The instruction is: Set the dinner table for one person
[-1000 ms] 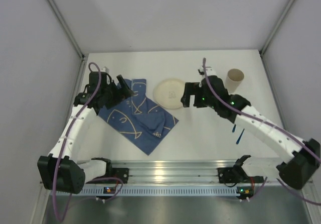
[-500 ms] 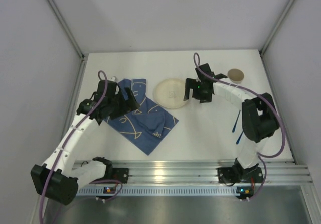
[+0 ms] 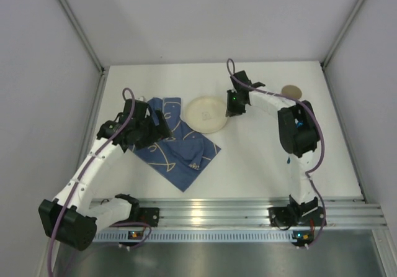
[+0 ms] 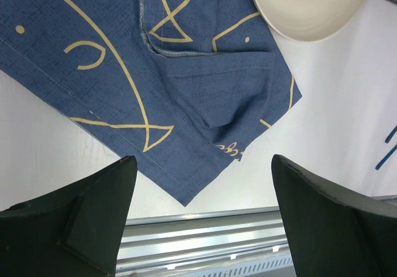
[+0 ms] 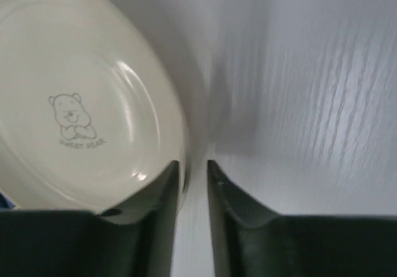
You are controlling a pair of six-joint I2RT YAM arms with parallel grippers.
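Note:
A cream plate [image 3: 208, 114] with a small bear drawing [image 5: 80, 103] lies on the white dinner table [image 3: 248, 159], just right of a dark blue cloth with cream fish drawings [image 3: 177, 146]. My right gripper [image 3: 232, 106] is at the plate's right edge. One finger is over the plate's inside, the other outside it, and the jaws [image 5: 193, 171] stand narrow around the rim. My left gripper [image 3: 158, 122] hovers above the cloth [image 4: 155, 72], wide open and empty [image 4: 201, 215]. The plate's edge [image 4: 310, 7] shows at the top of the left wrist view.
A tan paper cup [image 3: 291, 91] stands at the back right, behind the right arm. Blue cutlery [image 4: 388, 146] lies right of the cloth, mostly hidden by the right arm from above. The ribbed aluminium rail [image 3: 205, 212] runs along the near edge. Grey walls enclose the table.
The right arm swung back and left to the plate's right edge, and its jaws closed from wide open to narrow around the rim. The left gripper drifted slightly over the cloth, still open.

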